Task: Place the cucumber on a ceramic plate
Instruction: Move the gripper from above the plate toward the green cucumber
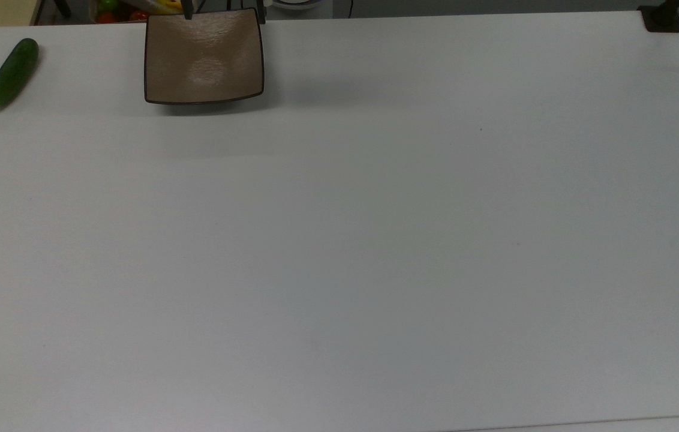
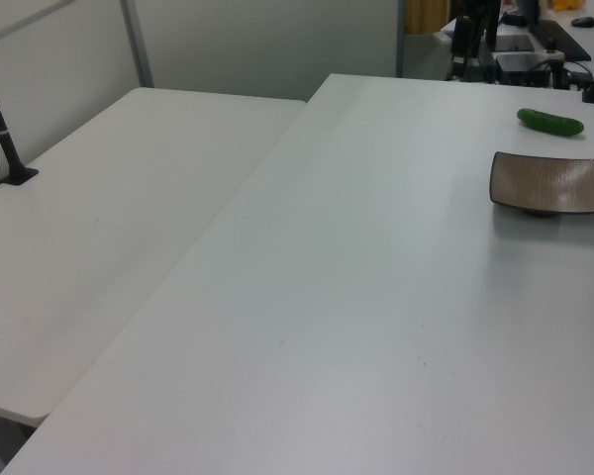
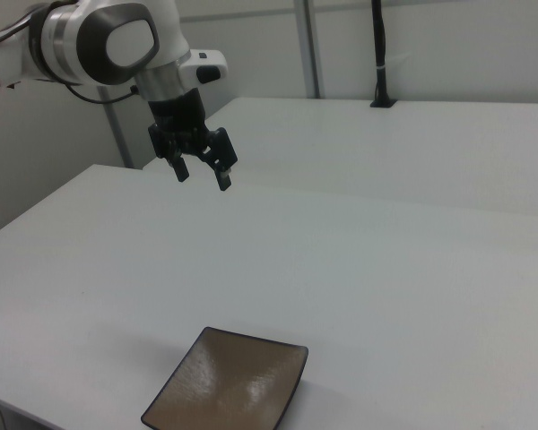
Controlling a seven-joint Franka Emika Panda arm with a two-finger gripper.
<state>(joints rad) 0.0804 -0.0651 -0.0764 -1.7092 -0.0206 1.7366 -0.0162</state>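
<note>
Right now my claw hangs spread and empty above the desk, while the cucumber lies slantwise beside the ceramic plate.

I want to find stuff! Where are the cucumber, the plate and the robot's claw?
cucumber (image 1: 9, 74), top view, its middle.
plate (image 1: 203, 57), top view, its dished centre.
claw (image 3: 203, 176), right view, between its open fingertips.

A dark green cucumber lies flat on the table, well apart from an empty square tan-brown ceramic plate.
</note>
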